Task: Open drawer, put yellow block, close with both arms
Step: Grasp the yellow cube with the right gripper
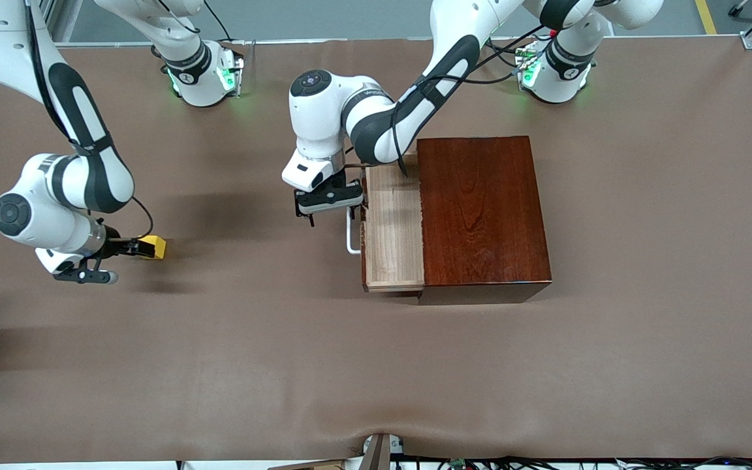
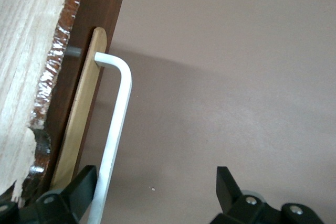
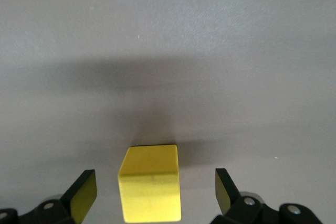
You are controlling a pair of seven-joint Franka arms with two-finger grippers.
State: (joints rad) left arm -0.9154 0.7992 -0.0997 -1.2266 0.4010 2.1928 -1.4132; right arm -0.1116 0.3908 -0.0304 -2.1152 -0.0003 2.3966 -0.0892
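While the drawer (image 1: pixel 392 228) stands pulled out of its box (image 1: pixel 482 212), the yellow block (image 1: pixel 153 247) sits on the table (image 1: pixel 376 365) toward the right arm's end.
Right end effector (image 3: pixel 152 190) straddles the block, fingers apart; left end effector (image 2: pixel 157 187), fingers apart, hangs at the white handle (image 2: pixel 116 124). Left, by my judgement: grasping, placing, closing.

Evenly and brightly lit from overhead. Soft, blurred shadows under both arms on the bench (image 1: pixel 376 365). Mild sheen on the dark wooden box (image 1: pixel 480 209). Wrist views slightly soft up close.
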